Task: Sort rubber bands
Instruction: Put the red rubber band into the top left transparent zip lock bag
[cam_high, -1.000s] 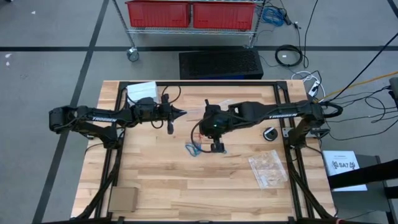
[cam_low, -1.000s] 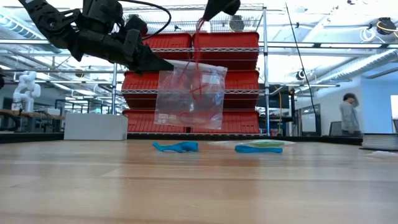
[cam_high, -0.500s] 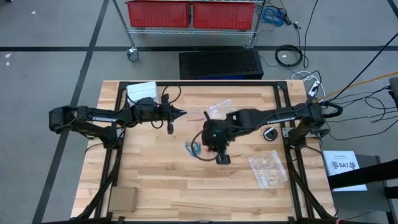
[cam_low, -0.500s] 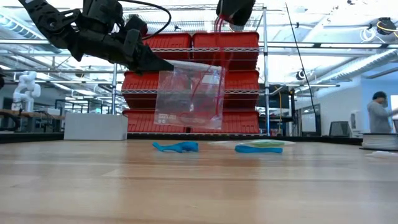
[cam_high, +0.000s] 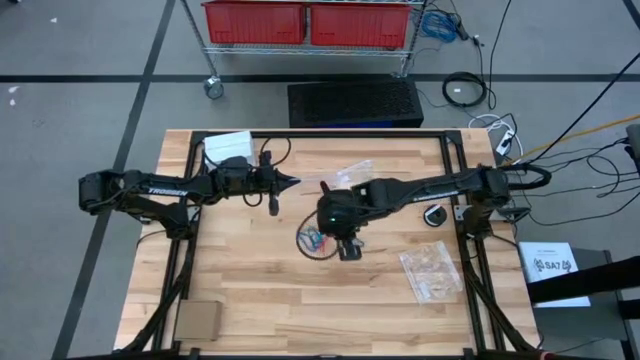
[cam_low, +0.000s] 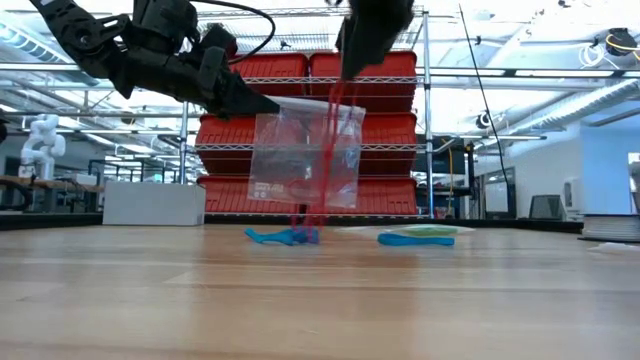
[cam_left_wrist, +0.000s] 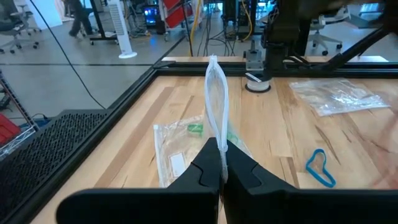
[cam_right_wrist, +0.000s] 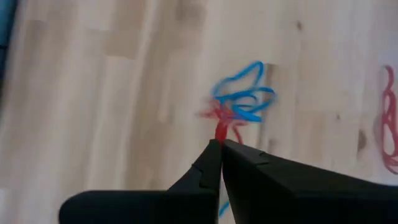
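The counter (cam_high: 250, 300) carries the whole job, with the sorting going on near its middle. The left gripper (cam_high: 292, 182) hangs above the counter at about ten o'clock from centre, its fingers (cam_left_wrist: 208, 163) pressed together on the top edge of a clear bag (cam_low: 303, 160). Held this way the bag hangs upright with its mouth uppermost, likely so that bands can be dropped in from above.

The right gripper (cam_high: 345, 245) is just past centre, toward five o'clock from the left one, its fingers (cam_right_wrist: 214, 158) pinching a red rubber band (cam_low: 325, 150). That band is drawn into a long thin strand, its long axis nearly vertical from the fingers down toward the counter. Its lower end seems tangled in the small heap of rubber bands (cam_high: 315, 240) lying there, blue loops (cam_right_wrist: 245, 99) among them, which would explain the stretch.

A second bag (cam_high: 432, 272) lies flat toward four o'clock, well apart.
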